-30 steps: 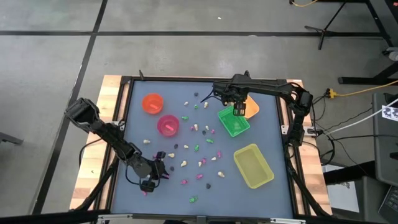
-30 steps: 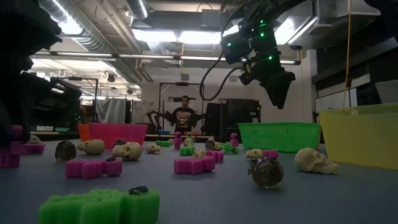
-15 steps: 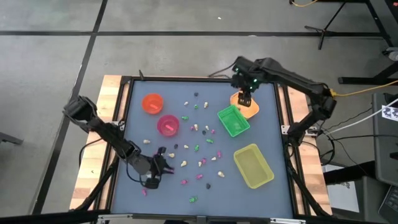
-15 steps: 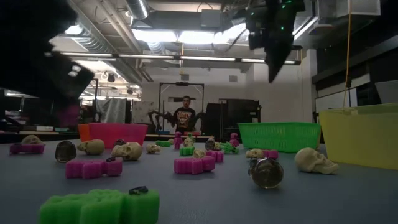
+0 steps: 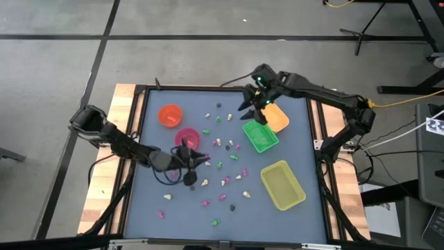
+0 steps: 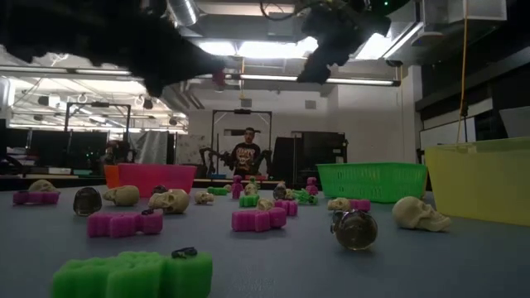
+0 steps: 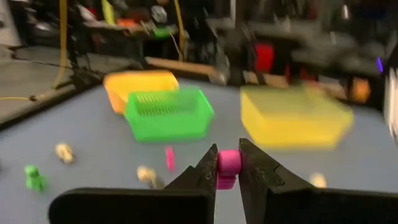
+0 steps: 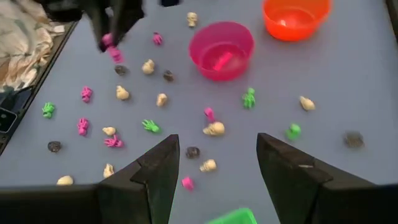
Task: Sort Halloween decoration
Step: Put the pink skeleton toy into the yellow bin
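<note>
Above worktop's (image 5: 152,208) left half, left gripper (image 7: 227,163) carried pink trinket (image 7: 228,161) pinched in jaws, close to pink cup (image 5: 186,139). Right gripper (image 8: 217,163) hovered by green tray (image 5: 261,135), jaws spread, empty. Remaining trinkets (image 5: 223,182) lay scattered mid-worktop.

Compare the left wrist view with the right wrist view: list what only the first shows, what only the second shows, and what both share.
Only the left wrist view: the yellow tray, the orange tray, and the left gripper close up, shut on a pink trinket.

Only the right wrist view: the pink cup, the orange cup, and the open right gripper.

Both: the grey-blue table, scattered trinkets, and the green tray, barely a corner in the right wrist view.
</note>
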Motion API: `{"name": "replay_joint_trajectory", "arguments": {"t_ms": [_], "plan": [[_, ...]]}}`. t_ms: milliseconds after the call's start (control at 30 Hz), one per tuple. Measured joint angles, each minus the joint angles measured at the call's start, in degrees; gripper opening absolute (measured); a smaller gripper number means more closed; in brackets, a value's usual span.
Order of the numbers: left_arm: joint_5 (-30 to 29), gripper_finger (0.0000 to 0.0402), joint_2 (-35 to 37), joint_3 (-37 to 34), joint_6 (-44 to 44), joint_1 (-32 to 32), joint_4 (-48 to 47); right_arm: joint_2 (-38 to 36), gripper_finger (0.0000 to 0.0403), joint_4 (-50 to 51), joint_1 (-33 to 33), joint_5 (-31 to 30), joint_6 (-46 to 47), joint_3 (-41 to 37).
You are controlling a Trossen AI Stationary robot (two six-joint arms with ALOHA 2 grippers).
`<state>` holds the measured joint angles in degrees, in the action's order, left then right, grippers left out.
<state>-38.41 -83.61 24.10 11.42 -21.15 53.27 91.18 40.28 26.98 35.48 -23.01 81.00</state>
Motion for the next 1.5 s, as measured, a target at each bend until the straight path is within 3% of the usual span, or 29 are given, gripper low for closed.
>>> {"name": "replay_joint_trajectory", "arguments": {"t_ms": [300,533,800,1200,1500], "plan": [[0.47,0.0025,0.02,0.0,-0.02,7.7,10.39,0.28,0.0214,-10.73,-8.0,-2.63,0.57,-3.39],[6.71,0.003,0.02,0.0,0.03,11.7,10.68,3.18,0.0214,-20.35,-13.53,-9.43,9.96,-3.47],[9.61,0.003,0.02,0.07,0.0,12.42,10.8,8.24,0.0214,-25.47,-16.28,-10.87,15.76,-3.47],[9.64,0.0032,0.02,0.07,-0.02,12.4,10.67,9.29,0.0214,-28.99,-16.88,-5.94,18.89,-3.47],[9.62,0.0032,0.02,0.07,-0.02,12.4,10.66,9.29,0.0213,-30.24,-18.89,-10.33,21.25,-3.47]]}}
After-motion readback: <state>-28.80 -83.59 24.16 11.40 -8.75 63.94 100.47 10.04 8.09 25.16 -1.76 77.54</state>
